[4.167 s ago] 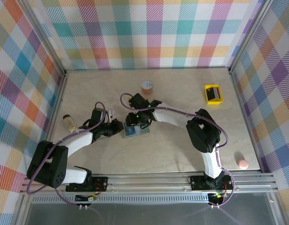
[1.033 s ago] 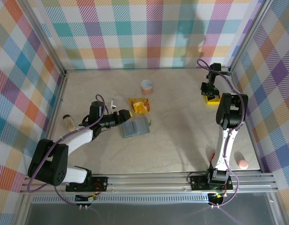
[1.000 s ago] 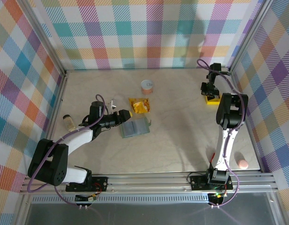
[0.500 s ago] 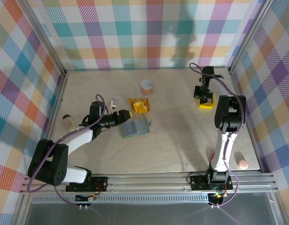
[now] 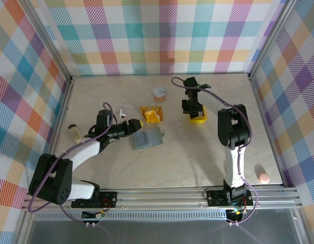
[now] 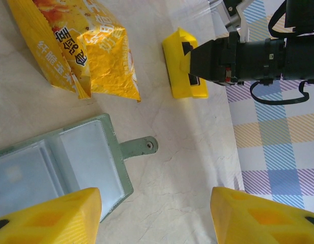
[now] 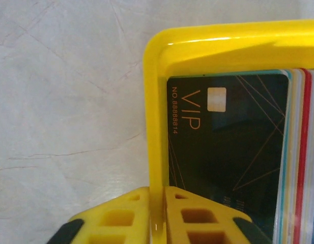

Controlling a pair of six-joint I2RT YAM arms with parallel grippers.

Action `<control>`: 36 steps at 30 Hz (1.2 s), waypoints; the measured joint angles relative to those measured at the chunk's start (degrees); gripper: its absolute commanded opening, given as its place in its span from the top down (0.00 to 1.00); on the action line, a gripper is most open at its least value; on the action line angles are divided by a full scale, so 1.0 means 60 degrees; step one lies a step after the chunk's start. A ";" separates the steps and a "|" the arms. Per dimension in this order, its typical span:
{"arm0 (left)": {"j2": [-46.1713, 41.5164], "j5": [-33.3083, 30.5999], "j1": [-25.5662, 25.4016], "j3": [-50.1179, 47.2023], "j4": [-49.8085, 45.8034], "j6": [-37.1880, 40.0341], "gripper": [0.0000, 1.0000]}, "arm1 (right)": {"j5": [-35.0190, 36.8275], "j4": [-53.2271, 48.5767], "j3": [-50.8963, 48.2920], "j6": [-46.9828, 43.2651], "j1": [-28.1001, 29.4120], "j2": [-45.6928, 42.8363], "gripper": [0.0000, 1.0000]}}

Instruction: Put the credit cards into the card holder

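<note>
Pastel plaid walls [image 5: 162, 35] on 3 sides, pale marbled tabletop [image 5: 187, 152] — alu rail [image 5: 197, 192] in front

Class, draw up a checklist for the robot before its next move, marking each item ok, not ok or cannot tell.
1. The holder lies open: ok.
2. The cards sit in the tray: ok.
3. The right gripper pinches the tray's wall: ok.
4. The left gripper is open near the holder: ok.
5. The snack packet lies apart from the holder: ok.
6. The holder's slots are free: cannot tell.
</note>
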 measured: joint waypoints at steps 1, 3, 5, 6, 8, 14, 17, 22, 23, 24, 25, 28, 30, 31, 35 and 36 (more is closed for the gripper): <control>-0.0036 0.0000 0.0000 0.0000 -0.0022 0.0022 0.42 | 0.0011 -0.0069 0.0047 0.0073 0.0022 0.0000 0.70; -0.0091 0.0000 0.0000 0.0000 -0.0033 0.0036 0.42 | 0.0011 -0.0109 0.0124 0.0175 0.0025 -0.0022 0.65; -0.0160 0.0000 0.0000 -0.0004 -0.0087 0.0066 0.42 | 0.0029 -0.0160 0.0127 0.0211 0.0025 -0.0138 0.60; -0.0197 0.0000 0.0000 -0.0007 -0.0109 0.0069 0.42 | 0.0087 -0.0229 0.0127 0.0222 0.0018 -0.0248 0.55; -0.0262 -0.0004 0.0000 -0.0011 -0.0204 0.0106 0.42 | 0.0182 -0.0306 0.0106 0.0204 -0.0047 -0.0561 0.49; -0.0357 0.0000 0.0000 -0.0015 -0.0244 0.0215 0.42 | 0.0408 -0.0277 -0.0117 -0.0186 -0.0685 -0.1574 0.45; -0.0357 0.0004 0.0000 -0.0018 -0.0244 0.0215 0.42 | 0.0495 -0.0277 -0.0117 -0.0630 -0.1005 -0.1435 0.48; -0.0357 0.0000 0.0000 -0.0022 -0.0248 0.0215 0.43 | 0.0506 -0.0273 -0.0117 -0.1330 -0.0994 -0.0954 0.52; -0.0357 0.0000 0.0000 -0.0022 -0.0248 0.0215 0.43 | 0.0499 -0.0273 -0.0117 -0.1439 -0.0958 -0.0856 0.52; -0.0357 0.0004 0.0000 -0.0022 -0.0244 0.0215 0.43 | 0.0492 -0.0273 -0.0117 -0.1530 -0.0936 -0.0783 0.52; -0.0357 0.0000 0.0000 -0.0022 -0.0248 0.0215 0.43 | 0.0470 -0.0277 -0.0117 -0.1596 -0.0914 -0.0696 0.52; -0.0357 0.0004 0.0000 -0.0022 -0.0248 0.0215 0.44 | 0.0474 -0.0310 -0.0058 -0.1734 -0.0841 -0.0495 0.51; -0.0353 0.0007 0.0000 -0.0022 -0.0244 0.0215 0.44 | 0.0488 -0.0324 0.0029 -0.1832 -0.0794 -0.0335 0.50; -0.0353 0.0007 0.0000 -0.0022 -0.0244 0.0215 0.44 | 0.0514 -0.0342 0.0106 -0.1861 -0.0776 -0.0215 0.49; -0.0353 0.0011 0.0000 -0.0022 -0.0244 0.0215 0.44 | 0.0656 -0.0372 0.0310 -0.1942 -0.0714 0.0117 0.51; -0.0353 0.0011 0.0000 -0.0022 -0.0248 0.0215 0.44 | 0.0707 -0.0390 0.0364 -0.1982 -0.0699 0.0182 0.52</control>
